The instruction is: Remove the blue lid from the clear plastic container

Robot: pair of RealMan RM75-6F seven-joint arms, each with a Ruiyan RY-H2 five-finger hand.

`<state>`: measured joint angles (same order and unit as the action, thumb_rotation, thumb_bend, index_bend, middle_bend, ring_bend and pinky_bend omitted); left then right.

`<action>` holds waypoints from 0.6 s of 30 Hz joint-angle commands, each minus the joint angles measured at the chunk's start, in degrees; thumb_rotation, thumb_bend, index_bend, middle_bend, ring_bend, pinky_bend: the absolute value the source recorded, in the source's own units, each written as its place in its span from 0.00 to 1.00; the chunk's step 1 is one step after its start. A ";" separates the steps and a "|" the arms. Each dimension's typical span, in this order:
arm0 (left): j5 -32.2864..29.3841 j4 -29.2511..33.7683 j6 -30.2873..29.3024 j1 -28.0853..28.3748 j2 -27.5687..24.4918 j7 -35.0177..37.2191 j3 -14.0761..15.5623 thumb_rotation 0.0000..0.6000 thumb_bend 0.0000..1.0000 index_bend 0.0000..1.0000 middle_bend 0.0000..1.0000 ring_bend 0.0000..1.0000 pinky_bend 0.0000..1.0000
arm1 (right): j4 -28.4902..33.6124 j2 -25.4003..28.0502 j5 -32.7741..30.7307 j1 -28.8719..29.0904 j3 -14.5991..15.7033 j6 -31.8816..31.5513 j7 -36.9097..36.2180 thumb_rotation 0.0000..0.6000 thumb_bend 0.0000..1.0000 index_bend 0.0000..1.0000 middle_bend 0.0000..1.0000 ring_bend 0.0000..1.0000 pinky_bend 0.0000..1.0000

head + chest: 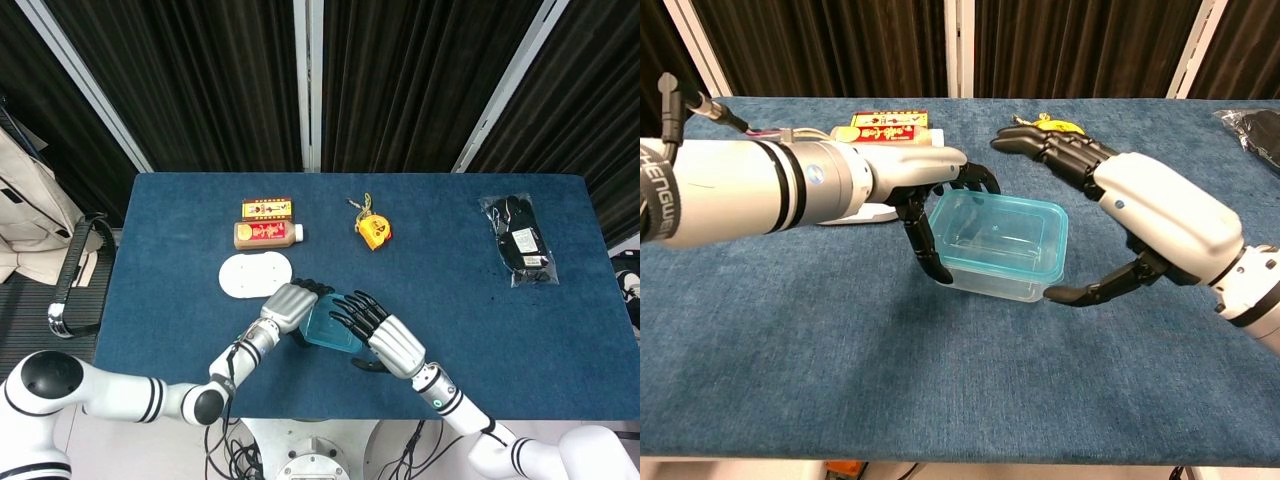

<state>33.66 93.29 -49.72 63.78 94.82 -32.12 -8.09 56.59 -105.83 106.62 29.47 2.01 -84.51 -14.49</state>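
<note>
Our left hand (915, 190) grips the container (998, 247); our right hand (1140, 205) hovers spread beside it. Beyond lie a bottle (266, 234) and a tape measure (372, 232)

From overhead, the right hand (382, 338) covers the three o'clock side of the clear plastic container (328, 326), and the left hand (288, 304) hides its nine o'clock wall, so only a strip of the blue lid (322, 322) shows between them. Whether either hand actually touches the container cannot be told from there.

In the chest view, the white oval plate (865, 212) is mostly hidden behind the left forearm, the black packet (1255, 135) is cut off at three o'clock, and the yellow tape measure (1052, 121) is largely blocked by the right hand's fingers (1045, 143). The print on the box and the bottle (266, 222) is too small to read.
</note>
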 commanded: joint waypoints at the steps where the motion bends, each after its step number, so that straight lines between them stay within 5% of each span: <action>1: 0.00 -0.14 -0.03 0.00 0.07 0.21 0.10 1.00 0.00 0.16 0.18 0.11 0.16 | -1.09 -0.75 -0.27 0.22 0.10 0.06 0.41 1.00 0.04 0.00 0.00 0.00 0.00; 18: 0.37 -0.34 0.10 0.43 0.12 0.92 0.53 1.00 0.00 0.16 0.18 0.11 0.16 | -3.57 -1.94 -2.08 1.31 -0.05 0.45 -0.35 1.00 0.04 0.00 0.00 0.00 0.00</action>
<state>34.04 92.95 -49.63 64.21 94.94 -31.20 -7.56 53.02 -107.77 104.55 30.78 1.96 -84.06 -14.84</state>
